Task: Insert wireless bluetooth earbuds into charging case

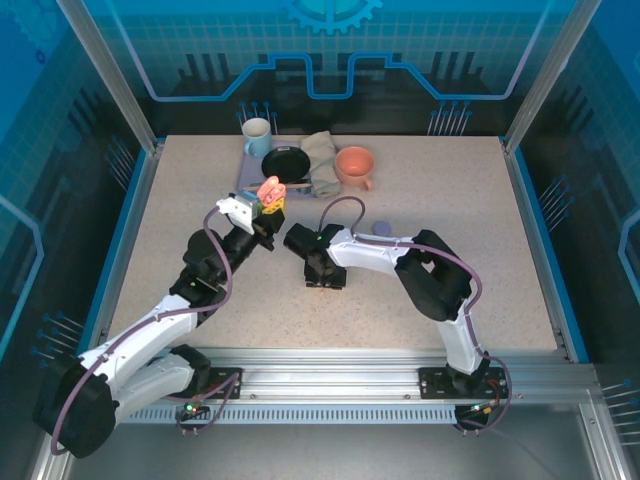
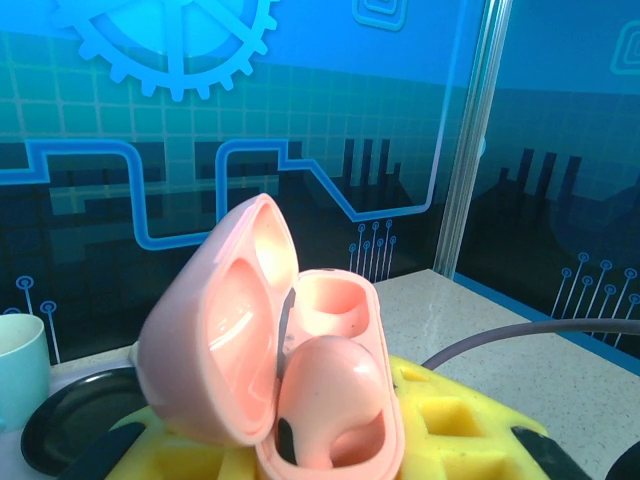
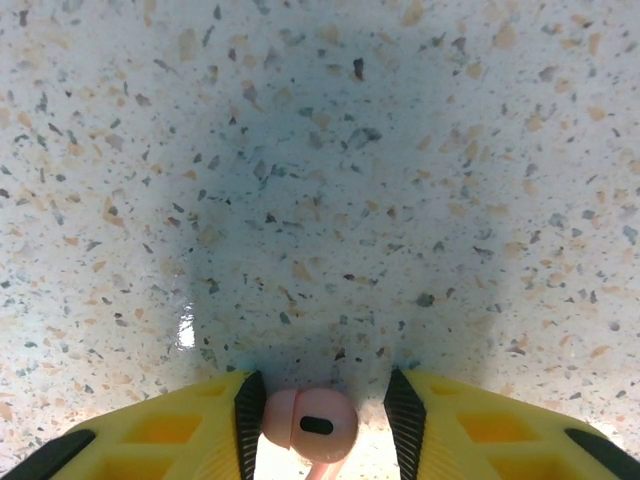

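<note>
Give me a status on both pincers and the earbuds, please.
Left pincer shut on open pink case, one earbud seated. Right pincer open at table, pink earbud between pads. Orange mug far back, not obstructing.

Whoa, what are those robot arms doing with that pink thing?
The left gripper holds an open pink charging case, with one pink earbud already sitting inside. The right gripper points down at the table, its fingers open around a second pink earbud lying there. That one is not in the case yet.
</note>
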Controlling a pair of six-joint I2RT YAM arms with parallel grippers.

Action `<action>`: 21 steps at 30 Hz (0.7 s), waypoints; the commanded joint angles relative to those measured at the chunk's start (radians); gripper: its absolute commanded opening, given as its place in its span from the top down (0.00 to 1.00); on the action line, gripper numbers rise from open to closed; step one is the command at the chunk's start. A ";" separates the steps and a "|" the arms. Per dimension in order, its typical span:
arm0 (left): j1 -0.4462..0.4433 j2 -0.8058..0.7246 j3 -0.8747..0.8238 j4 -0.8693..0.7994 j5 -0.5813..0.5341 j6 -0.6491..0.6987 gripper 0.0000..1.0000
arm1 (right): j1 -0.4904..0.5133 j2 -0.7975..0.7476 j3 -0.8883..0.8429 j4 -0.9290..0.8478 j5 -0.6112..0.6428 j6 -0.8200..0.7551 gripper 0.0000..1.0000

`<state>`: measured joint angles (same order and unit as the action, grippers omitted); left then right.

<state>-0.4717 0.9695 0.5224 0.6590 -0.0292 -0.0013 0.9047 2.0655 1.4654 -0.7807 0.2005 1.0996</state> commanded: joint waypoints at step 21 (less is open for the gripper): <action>0.010 0.009 0.010 0.034 0.025 -0.023 1.00 | 0.009 -0.008 -0.035 -0.089 0.050 0.027 0.78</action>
<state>-0.4709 0.9810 0.5224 0.6624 -0.0288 -0.0021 0.9054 2.0586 1.4643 -0.7956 0.2096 1.1191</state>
